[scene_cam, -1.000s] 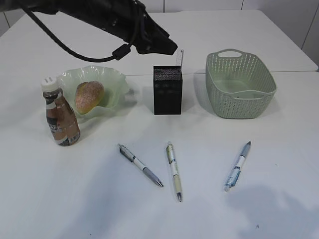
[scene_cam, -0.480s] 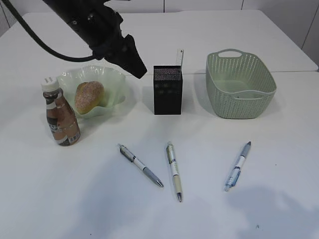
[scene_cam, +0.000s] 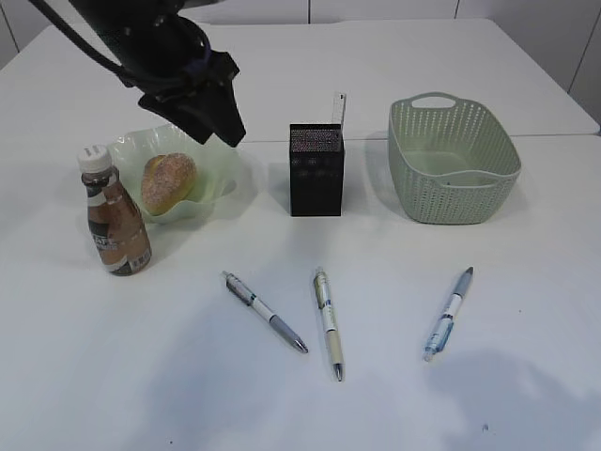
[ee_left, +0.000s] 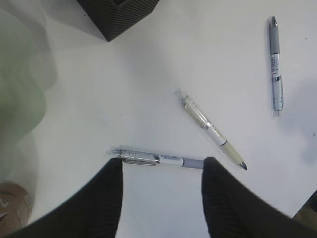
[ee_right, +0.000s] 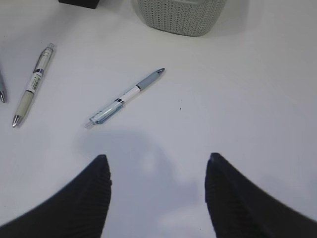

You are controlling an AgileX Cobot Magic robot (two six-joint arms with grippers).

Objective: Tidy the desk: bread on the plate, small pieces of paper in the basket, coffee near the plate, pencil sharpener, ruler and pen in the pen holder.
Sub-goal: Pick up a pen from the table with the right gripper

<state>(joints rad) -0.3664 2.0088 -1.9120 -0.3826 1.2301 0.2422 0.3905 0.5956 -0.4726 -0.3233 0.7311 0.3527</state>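
1. Desk: a plain white top with a seam running across it behind the holder and basket.
2. Bread lies in the pale green ruffled plate at the left rear.
3. Coffee bottle stands upright just in front of the plate's left edge, white cap on; whether it touches the plate is unclear.
4. Black mesh pen holder stands at center rear. A clear ruler sticks up from its back right corner.
5. Green woven basket sits to the right of the holder, apart from it. It is empty.
6. Three pens lie flat on the desk in front, none touching another: a grey-grip pen at left, a cream-grip pen in the middle, a blue pen at right.
7. Left gripper is raised above the desk, over the plate's right rim in the exterior view. Its jaws stand apart with nothing between them. In its wrist view the grey-grip pen lies on the desk just beyond the fingertips.
8. Right gripper shows only in its own wrist view. Jaws are spread wide and empty, raised over bare desk, with the blue pen and the basket's front wall beyond them.
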